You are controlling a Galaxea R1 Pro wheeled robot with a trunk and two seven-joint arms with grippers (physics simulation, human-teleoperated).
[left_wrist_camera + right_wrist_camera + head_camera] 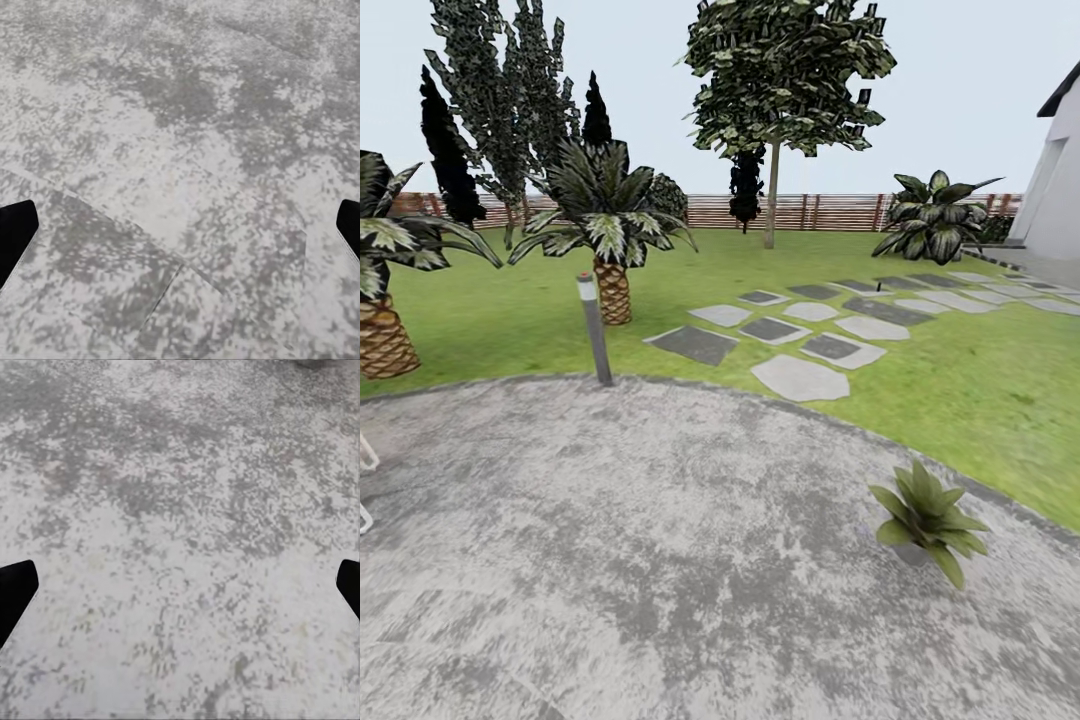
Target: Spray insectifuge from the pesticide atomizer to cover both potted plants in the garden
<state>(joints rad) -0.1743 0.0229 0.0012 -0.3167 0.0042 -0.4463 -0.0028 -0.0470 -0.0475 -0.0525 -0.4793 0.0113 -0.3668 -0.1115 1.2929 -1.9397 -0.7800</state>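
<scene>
From the head view we observe a broad apron of grey mottled paving (660, 560) bordered by green lawn (980, 380), with a run of flat stepping stones (800, 378) leading across the grass toward a white building wall (1055, 190) at the right edge. One of the potted plants (928, 518), a low rosette of broad pointed green leaves, stands on the paving toward the right, near the curved border with the lawn; its small grey pot is mostly hidden under the leaves. A slim grey bollard lamp (595, 328) stands upright at the far edge of the paving, just where it meets the grass. Behind it we note a palm with a scaly brown trunk (610, 285), and a second such palm (380, 330) at the left margin. A brown slatted wooden fence (820, 211) closes the far side of the lawn, with tall trees (775, 80) in front of it and a large broad-leaved shrub (932, 215) to the right. In the left wrist view we record the left gripper (180, 232) with its dark fingertips (15, 236) set wide apart at opposite edges, nothing between them, above paving crossed by a seam line. In the right wrist view the right gripper (180, 592) shows the same: fingertips (15, 592) spread wide, holding nothing, over bare mottled paving.
</scene>
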